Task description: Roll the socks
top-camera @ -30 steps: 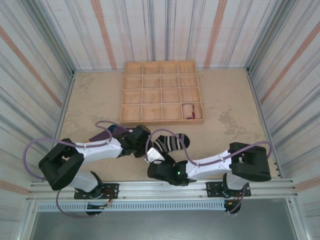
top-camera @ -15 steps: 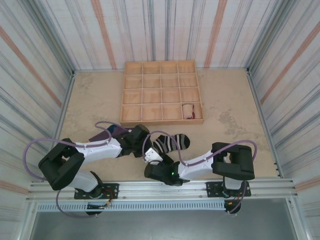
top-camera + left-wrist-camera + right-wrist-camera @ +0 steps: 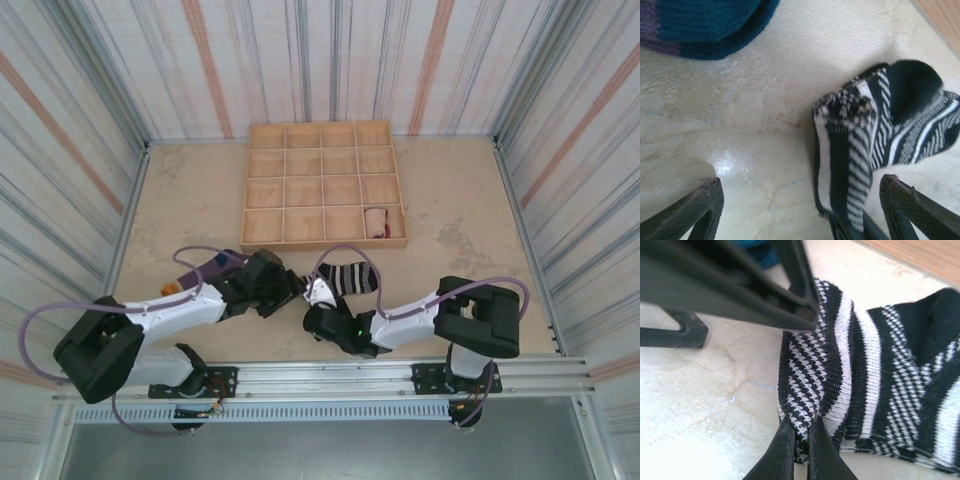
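The black-and-white striped sock [image 3: 347, 277] lies folded just in front of the tray. My right gripper [image 3: 800, 432] is shut on its near folded edge, seen from above at the sock's left end [image 3: 319, 296]. The striped sock [image 3: 867, 135] lies between my left gripper's [image 3: 802, 182] widely spread fingers [image 3: 702, 207], which stand open and touch no fabric. From above, the left gripper [image 3: 291, 288] is just left of the sock. The purple sock [image 3: 198, 268] lies partly under the left arm, its teal toe [image 3: 705, 22] behind the gripper. A rolled peach sock [image 3: 376, 222] sits in a tray compartment.
The wooden tray [image 3: 325, 185] with several compartments stands at the back centre, its edge [image 3: 912, 255] close behind the striped sock. Striped walls enclose the table on three sides. Both arms crowd the near middle, with bare tabletop to the right [image 3: 460, 230].
My left gripper has opened and let go of the striped sock. My right gripper moved up to the sock's left end and shut on it. The sock now lies shorter, folded.
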Controlling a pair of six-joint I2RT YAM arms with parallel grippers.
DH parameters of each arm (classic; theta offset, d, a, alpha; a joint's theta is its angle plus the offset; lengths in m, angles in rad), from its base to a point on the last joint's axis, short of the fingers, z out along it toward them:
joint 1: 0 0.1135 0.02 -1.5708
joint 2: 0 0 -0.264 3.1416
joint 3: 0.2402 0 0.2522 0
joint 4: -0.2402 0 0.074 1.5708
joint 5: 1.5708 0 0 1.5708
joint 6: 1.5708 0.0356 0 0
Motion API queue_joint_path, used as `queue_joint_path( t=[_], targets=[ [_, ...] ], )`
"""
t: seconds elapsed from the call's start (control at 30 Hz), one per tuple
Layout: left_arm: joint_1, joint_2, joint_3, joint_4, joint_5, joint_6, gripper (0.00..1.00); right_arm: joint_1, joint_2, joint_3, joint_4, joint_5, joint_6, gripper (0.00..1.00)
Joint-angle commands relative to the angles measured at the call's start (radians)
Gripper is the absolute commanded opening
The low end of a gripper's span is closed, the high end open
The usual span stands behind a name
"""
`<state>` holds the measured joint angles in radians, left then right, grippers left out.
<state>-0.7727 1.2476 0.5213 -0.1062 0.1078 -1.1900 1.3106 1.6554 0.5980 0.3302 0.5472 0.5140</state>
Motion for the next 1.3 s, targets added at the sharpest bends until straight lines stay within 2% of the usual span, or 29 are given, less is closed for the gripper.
queue_joint_path(
  t=[0.0, 0.13, 0.27, 0.47, 0.67, 0.8, 0.97, 1.13, 1.27],
  targets=[
    [0.009, -0.072, -0.021, -0.046, -0.033, 0.033, 0.84, -0.071, 0.007, -0.096, 0.014, -0.228, 0.109, 0.00],
    [0.012, -0.124, -0.047, -0.050, -0.060, 0.035, 0.84, -0.196, -0.022, -0.222, 0.226, -0.433, 0.217, 0.00],
    [0.012, -0.131, -0.058, -0.038, -0.066, 0.034, 0.82, -0.293, -0.028, -0.285, 0.344, -0.583, 0.321, 0.00],
    [0.004, -0.069, -0.030, -0.022, -0.068, 0.048, 0.79, -0.382, 0.001, -0.329, 0.423, -0.701, 0.497, 0.00],
    [-0.014, 0.024, 0.021, 0.015, -0.080, 0.090, 0.68, -0.468, 0.089, -0.333, 0.455, -0.813, 0.676, 0.00],
    [-0.024, 0.086, 0.061, 0.061, -0.084, 0.134, 0.62, -0.508, 0.167, -0.341, 0.500, -0.870, 0.791, 0.00],
    [-0.033, 0.144, 0.102, 0.112, -0.112, 0.195, 0.62, -0.537, 0.239, -0.379, 0.640, -0.895, 0.910, 0.00],
    [-0.033, 0.190, 0.119, 0.186, -0.123, 0.232, 0.60, -0.542, 0.255, -0.374, 0.617, -0.893, 0.914, 0.00],
    [-0.030, 0.240, 0.149, 0.170, -0.122, 0.246, 0.58, -0.546, 0.249, -0.367, 0.570, -0.895, 0.916, 0.00]
  ],
)
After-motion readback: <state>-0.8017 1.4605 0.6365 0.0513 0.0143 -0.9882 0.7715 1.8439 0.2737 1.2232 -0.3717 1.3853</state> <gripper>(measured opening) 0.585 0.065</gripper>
